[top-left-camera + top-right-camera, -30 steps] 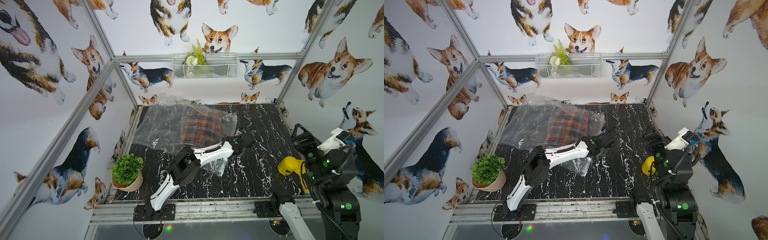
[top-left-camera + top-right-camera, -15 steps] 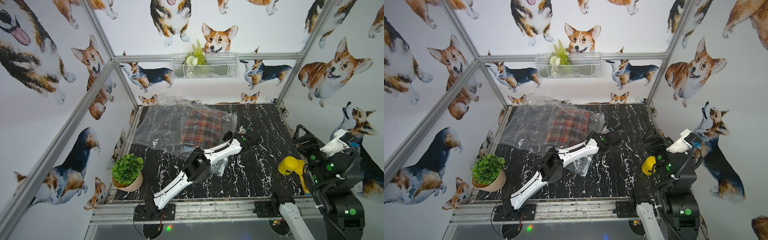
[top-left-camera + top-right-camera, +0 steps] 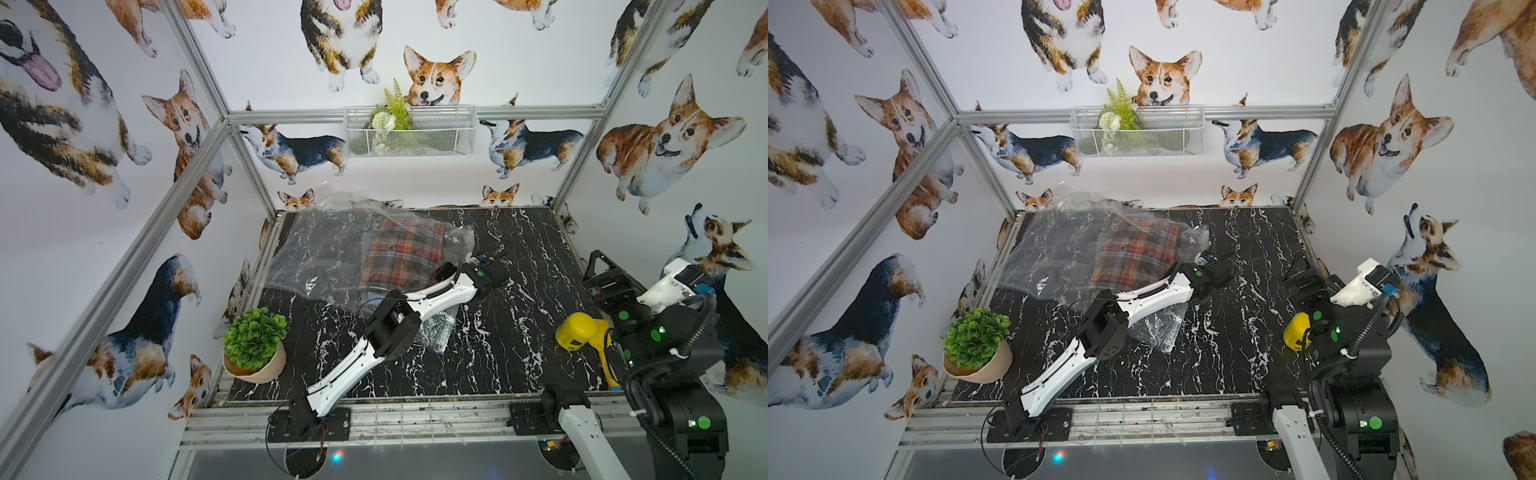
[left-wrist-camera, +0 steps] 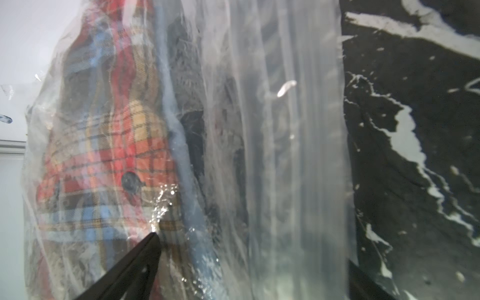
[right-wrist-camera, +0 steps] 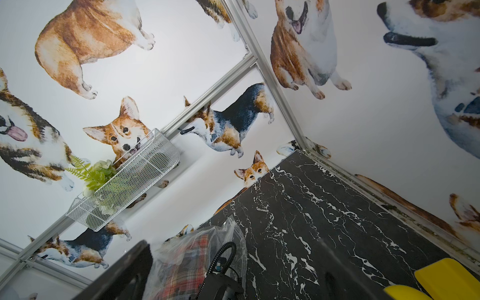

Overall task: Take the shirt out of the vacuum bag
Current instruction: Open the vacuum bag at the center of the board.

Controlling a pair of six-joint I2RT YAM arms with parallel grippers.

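The vacuum bag (image 3: pixel 324 249) (image 3: pixel 1050 249) lies crumpled at the table's back left in both top views. A folded red plaid shirt (image 3: pixel 401 257) (image 3: pixel 1133 253) is inside it. My left gripper (image 3: pixel 484 270) (image 3: pixel 1208 270) is low at the bag's right edge. In the left wrist view the gripper (image 4: pixel 253 249) is open. It straddles the bag's (image 4: pixel 285 155) plastic edge, and one finger (image 4: pixel 145 257) presses the film over the shirt (image 4: pixel 104 155). My right gripper (image 3: pixel 600 276) (image 5: pixel 228 280) is raised at the right side, open and empty.
A potted green plant (image 3: pixel 254 345) stands at the table's front left corner. A yellow hand tool (image 3: pixel 582 332) lies at the right, by my right arm. A white wire basket (image 3: pixel 409 133) with greenery hangs on the back wall. Frame posts stand at the corners.
My left arm has stretched further out, keeping its gripper at the bag's right edge. The right arm has shifted slightly to the right.
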